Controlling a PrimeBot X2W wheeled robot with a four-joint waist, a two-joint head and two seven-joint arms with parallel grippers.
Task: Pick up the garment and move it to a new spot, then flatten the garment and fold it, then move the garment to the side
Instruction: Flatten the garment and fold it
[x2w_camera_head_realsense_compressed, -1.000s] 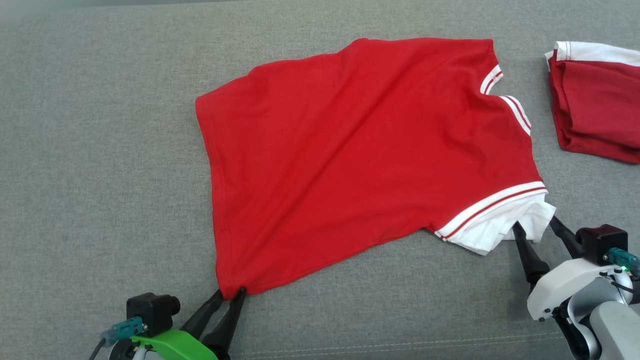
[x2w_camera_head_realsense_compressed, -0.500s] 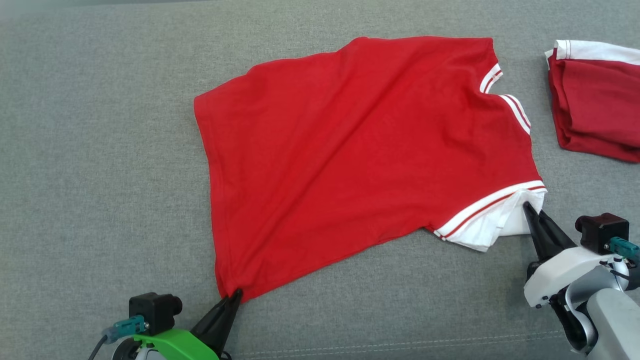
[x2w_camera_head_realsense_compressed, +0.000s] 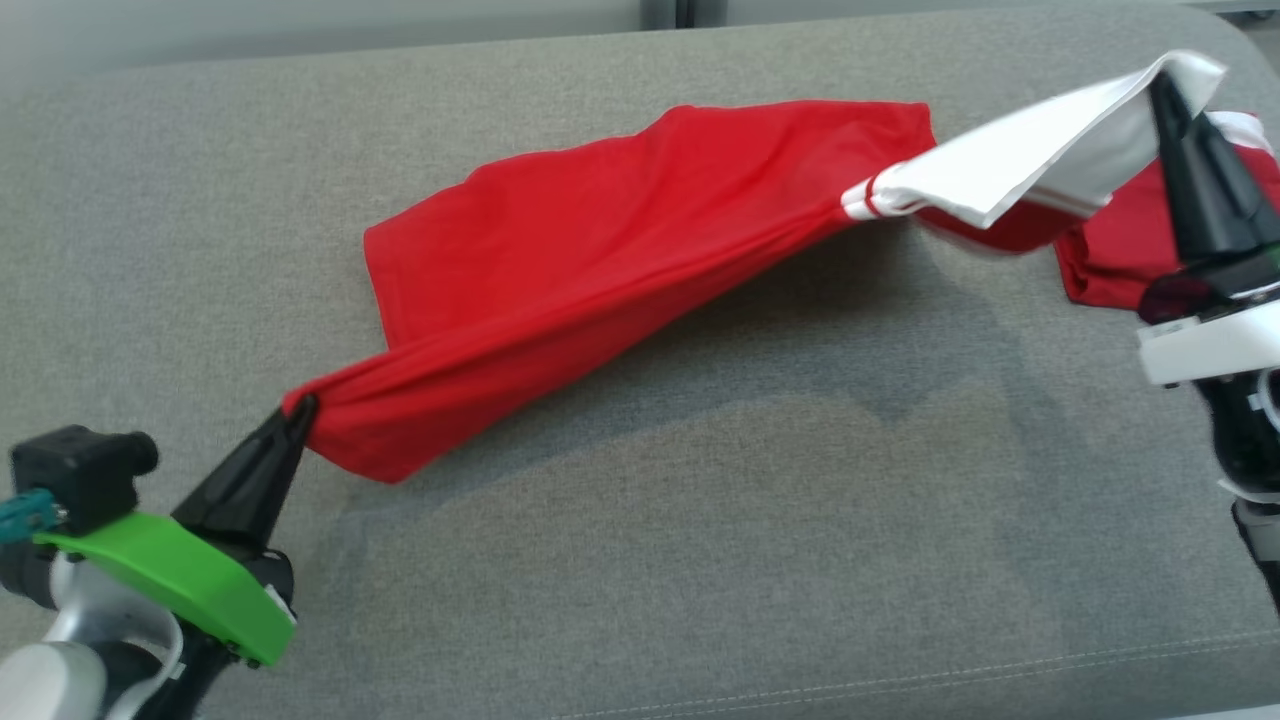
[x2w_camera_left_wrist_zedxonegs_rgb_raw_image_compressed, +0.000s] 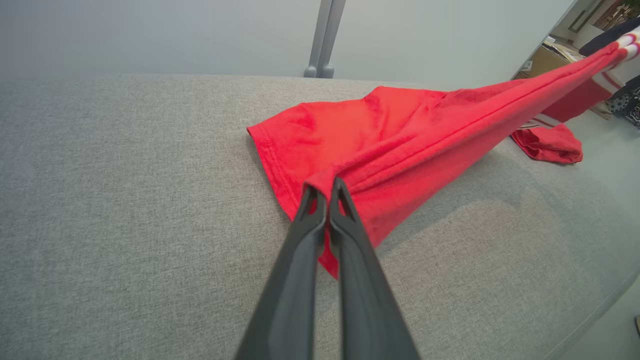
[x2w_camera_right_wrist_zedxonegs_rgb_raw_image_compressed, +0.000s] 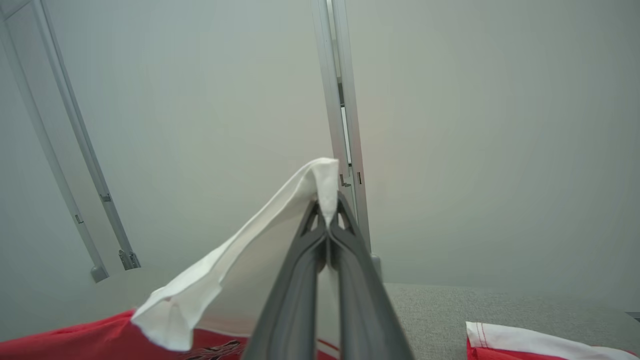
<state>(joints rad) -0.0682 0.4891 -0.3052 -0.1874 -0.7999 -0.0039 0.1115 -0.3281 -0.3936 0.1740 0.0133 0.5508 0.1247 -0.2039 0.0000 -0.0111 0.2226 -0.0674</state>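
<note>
The garment (x2w_camera_head_realsense_compressed: 600, 260) is a red shirt with white, red-striped sleeve trim, stretched in the air between both grippers above the grey cushion. My left gripper (x2w_camera_head_realsense_compressed: 300, 408) at the lower left is shut on the garment's red hem corner, seen close up in the left wrist view at the left gripper (x2w_camera_left_wrist_zedxonegs_rgb_raw_image_compressed: 327, 187) with red cloth (x2w_camera_left_wrist_zedxonegs_rgb_raw_image_compressed: 400, 130) running up to the right. My right gripper (x2w_camera_head_realsense_compressed: 1160, 85) at the upper right is shut on the white sleeve (x2w_camera_head_realsense_compressed: 1040, 150); in the right wrist view the right gripper (x2w_camera_right_wrist_zedxonegs_rgb_raw_image_compressed: 327, 202) pinches the white fabric (x2w_camera_right_wrist_zedxonegs_rgb_raw_image_compressed: 240, 270). The far part of the garment still rests on the cushion.
A second folded red and white garment (x2w_camera_head_realsense_compressed: 1110, 250) lies at the cushion's right end, partly behind my right gripper; it also shows in the left wrist view (x2w_camera_left_wrist_zedxonegs_rgb_raw_image_compressed: 550, 142) and right wrist view (x2w_camera_right_wrist_zedxonegs_rgb_raw_image_compressed: 540, 345). The grey cushion (x2w_camera_head_realsense_compressed: 700, 550) has a seam along its front edge. A pale wall stands behind.
Both grippers closed on the garment and lifted it: the hem corner rose at the left, the white sleeve rose up and right. The flat shirt is now bunched and stretched. The head camera has shifted.
</note>
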